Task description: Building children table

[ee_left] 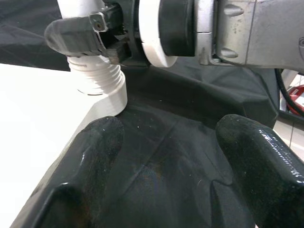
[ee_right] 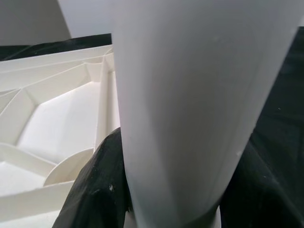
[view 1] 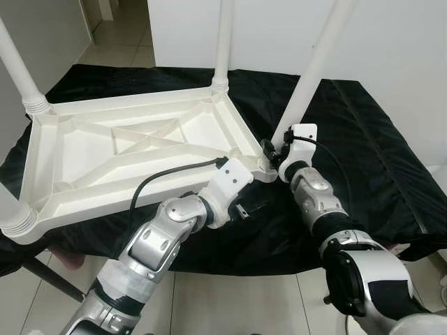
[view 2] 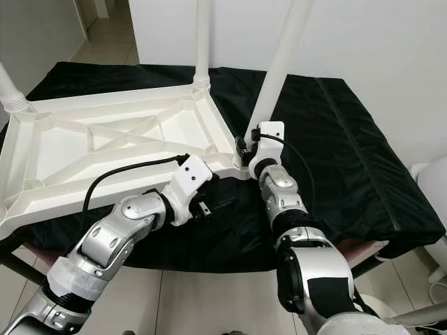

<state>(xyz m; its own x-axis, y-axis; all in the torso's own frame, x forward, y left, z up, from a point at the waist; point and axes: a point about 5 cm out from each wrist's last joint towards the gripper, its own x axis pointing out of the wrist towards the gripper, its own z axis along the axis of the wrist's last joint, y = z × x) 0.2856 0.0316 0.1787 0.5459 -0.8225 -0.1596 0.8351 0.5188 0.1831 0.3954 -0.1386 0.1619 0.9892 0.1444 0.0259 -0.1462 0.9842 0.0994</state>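
We lose the tops of all the white table legs (view 1: pixel 318 63) past the frame edge, and the left gripper (view 1: pixel 246 209) sits half hidden behind its wrist.

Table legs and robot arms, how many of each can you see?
White legs: 4
White tabletop, upside down: 1
Black cloth: 1
Robot arms: 2, left gripper, right gripper
Total: 8

Bright, even indoor light, both head views sharp. Soft shadows under the white tabletop (view 1: pixel 133 150) on the black cloth (view 1: pixel 363 153). Left wrist fingers (ee_left: pixel 259 156) show glare and blur up close; wrist-view leg (ee_right: pixel 199 95) looks soft.
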